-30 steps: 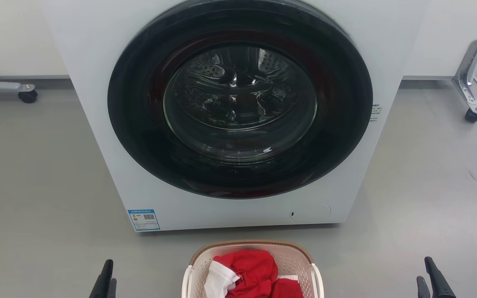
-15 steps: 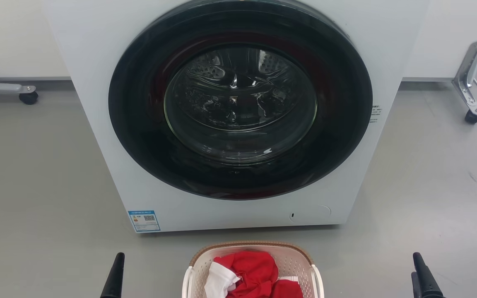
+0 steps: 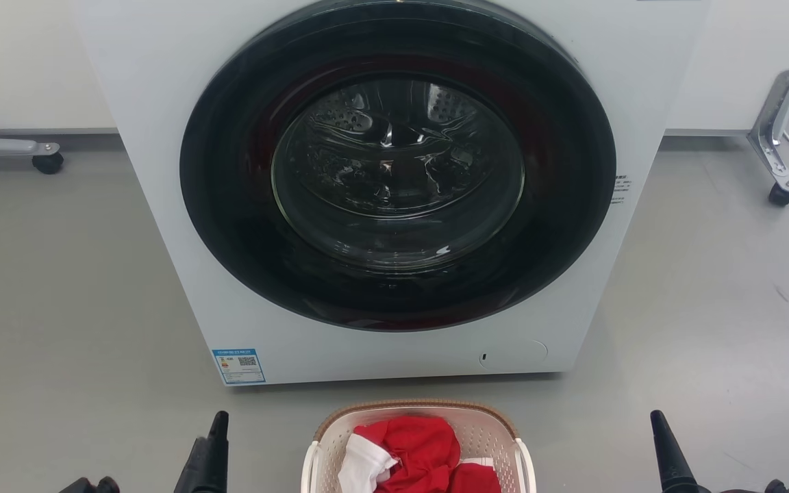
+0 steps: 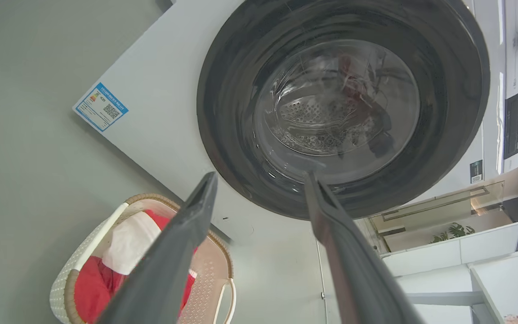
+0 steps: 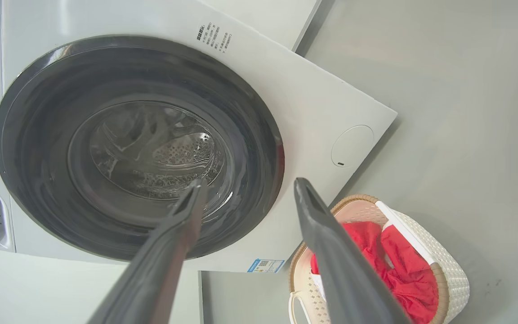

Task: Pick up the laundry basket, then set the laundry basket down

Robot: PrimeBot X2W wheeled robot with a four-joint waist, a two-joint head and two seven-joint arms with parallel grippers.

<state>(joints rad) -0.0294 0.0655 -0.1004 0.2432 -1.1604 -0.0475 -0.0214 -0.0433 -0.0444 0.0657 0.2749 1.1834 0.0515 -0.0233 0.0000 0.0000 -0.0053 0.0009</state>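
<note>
Two dark-fingered claws are both released, gripping nothing: the left claw [image 4: 261, 176] and the right claw [image 5: 248, 183] flank the small cream-white perforated plastic laundry basket [image 3: 487, 433]. It sits on the grey floor [image 3: 59, 308] near the white front-loading washer [image 3: 155, 205] and holds red and white clothes [image 3: 415, 445].

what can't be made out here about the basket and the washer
Head view: laundry basket near half, cut off by the bottom edge.
Left wrist view: basket contents, partly behind a left end effector finger.
Blue label print on the washer: too small.
</note>
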